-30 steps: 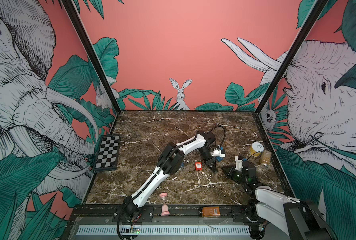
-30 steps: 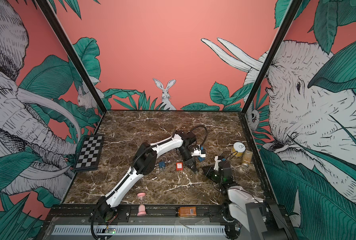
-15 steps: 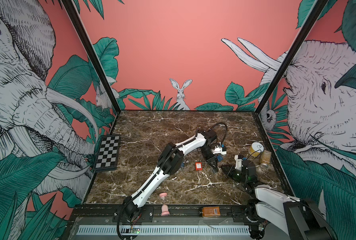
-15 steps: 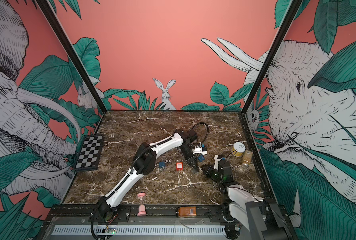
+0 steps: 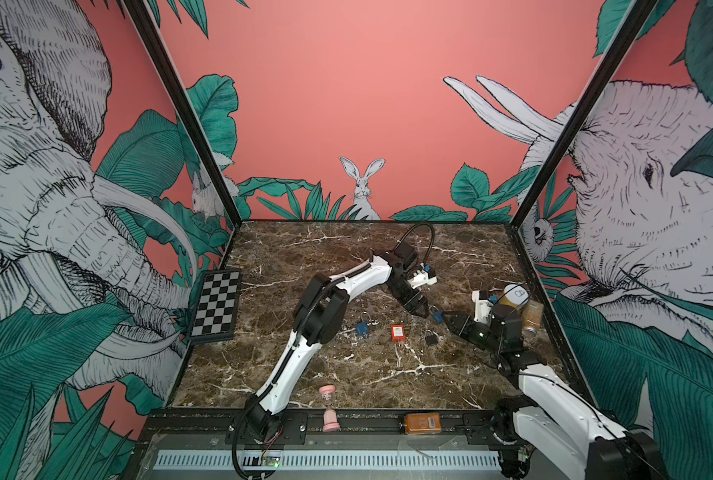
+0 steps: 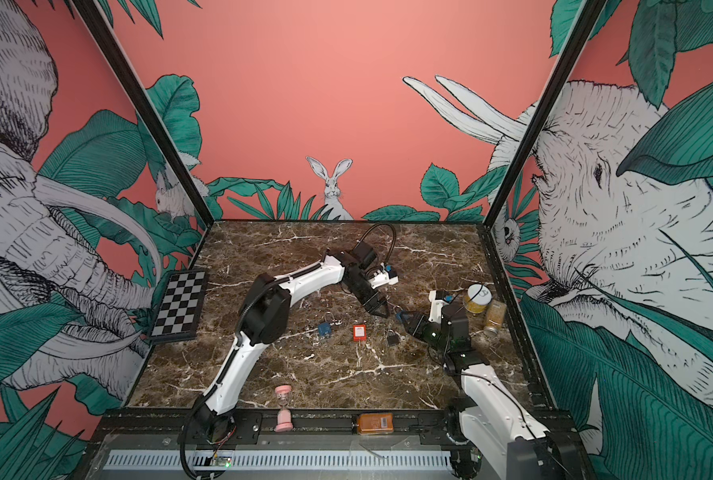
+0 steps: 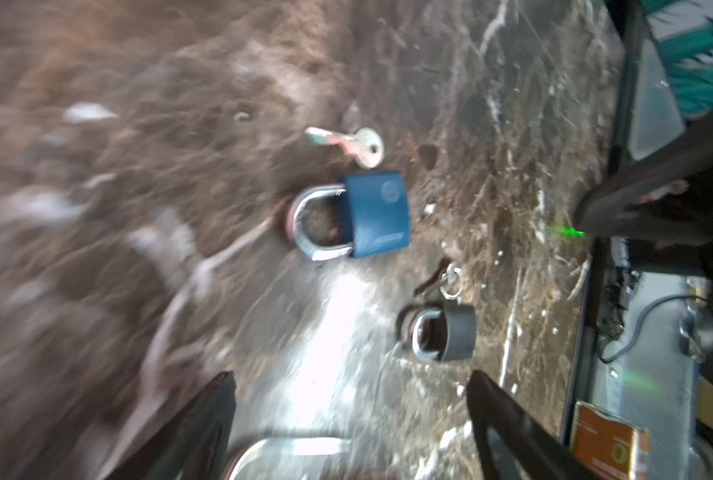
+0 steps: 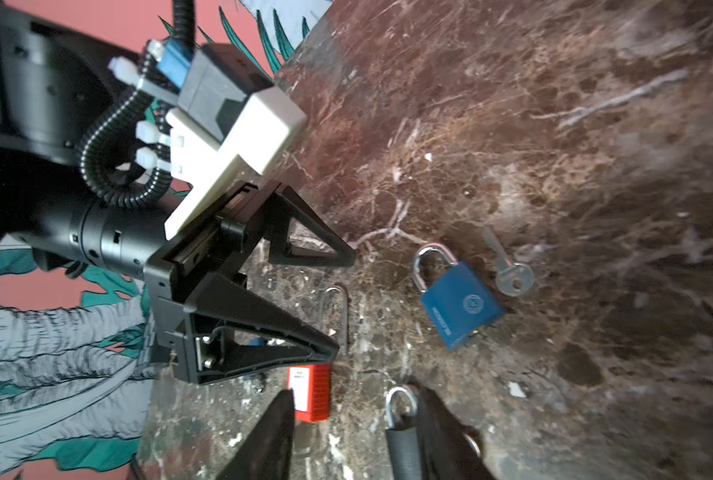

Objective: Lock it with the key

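A blue padlock (image 5: 362, 328) (image 7: 377, 216) (image 8: 458, 307) lies flat on the marble with a loose silver key (image 7: 346, 143) (image 8: 508, 270) beside it. A red padlock (image 5: 397, 332) (image 8: 311, 390) with a long thin shackle lies at the middle. A dark grey padlock (image 5: 430, 338) (image 7: 450, 332) lies to its right, a small key on a ring (image 7: 450, 282) next to it. My left gripper (image 5: 419, 309) (image 7: 350, 376) hangs open above the table, holding nothing. My right gripper (image 5: 440, 318) (image 8: 356, 392) is open. The grey padlock (image 8: 400, 440) rests on the table clear of the fingers.
A chessboard (image 5: 215, 305) leans at the left wall. Two jars (image 5: 516, 295) stand at the right edge behind my right arm. A pink hourglass (image 5: 329, 409) and an orange box (image 5: 422, 422) sit on the front rail. The two gripper tips are close together.
Both grippers have opened. The left gripper rose and drew back from the grey padlock, which now lies on the table. The right gripper moved forward.
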You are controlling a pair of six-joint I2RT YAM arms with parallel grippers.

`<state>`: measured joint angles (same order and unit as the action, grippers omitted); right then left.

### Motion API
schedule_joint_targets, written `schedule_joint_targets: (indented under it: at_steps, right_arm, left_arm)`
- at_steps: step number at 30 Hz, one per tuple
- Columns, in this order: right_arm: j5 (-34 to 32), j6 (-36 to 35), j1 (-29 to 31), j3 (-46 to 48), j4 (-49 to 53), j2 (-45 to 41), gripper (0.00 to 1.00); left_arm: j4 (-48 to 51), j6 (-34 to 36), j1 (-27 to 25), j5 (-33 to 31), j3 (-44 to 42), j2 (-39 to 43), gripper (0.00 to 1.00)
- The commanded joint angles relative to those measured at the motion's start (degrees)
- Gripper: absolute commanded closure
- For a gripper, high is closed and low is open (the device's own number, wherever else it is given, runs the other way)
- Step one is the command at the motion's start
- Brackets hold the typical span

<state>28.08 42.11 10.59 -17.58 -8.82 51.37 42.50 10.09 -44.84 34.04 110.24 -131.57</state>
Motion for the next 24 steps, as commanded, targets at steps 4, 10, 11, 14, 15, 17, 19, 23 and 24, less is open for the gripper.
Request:
schedule_joint_targets:
  at_steps: [4,10,11,14,15,17,19,23,24]
  right_arm:
    - [7.52,-4.54,3.31,-8.53,5.94,2.73,0.02]
    - [3.03,-7.15,11.06,-16.61,11.45,5.54,0.02]
    - [3.31,-5.11,11.55,-15.89,8.15,5.67,0.02]
    - [0.34,5.64,11.91,-10.45,-7.48,5.53,0.02]
    - [-0.02,8.56,11.74,-9.24,-11.21,5.84,0.02]
    - [0.16,12.72,11.25,-8.52,-14.87,7.05,0.02]
    - [3.76,14.97,10.03,-10.17,-13.89,9.25,0.02]
    - [10.95,16.04,10.01,-11.68,-19.81,13.0,0.02]
    - [11.12,16.38,10.14,-12.29,-19.02,13.37,0.02]
  left_arm:
    - [-29.09,-7.63,-0.15,-15.84,-19.88,23.85,0.03]
    - [-37.78,-12.33,0.02,-26.7,-32.19,36.43,0.03]
    - [-39.52,-14.52,0.09,-28.75,-34.82,38.77,0.03]
    - [-39.97,-21.74,1.26,-31.18,-40.91,44.38,0.03]
    - [-39.73,-24.17,1.88,-30.96,-43.02,45.94,0.02]
    - [-38.54,-26.09,2.5,-31.05,-47.07,49.56,0.02]
    - [-38.38,-26.11,2.64,-31.12,-51.61,53.38,0.03]
    - [-40.47,-26.31,2.85,-30.95,-60.66,60.13,0.02]
    - [-39.51,-26.65,2.9,-31.32,-61.38,61.01,0.02]
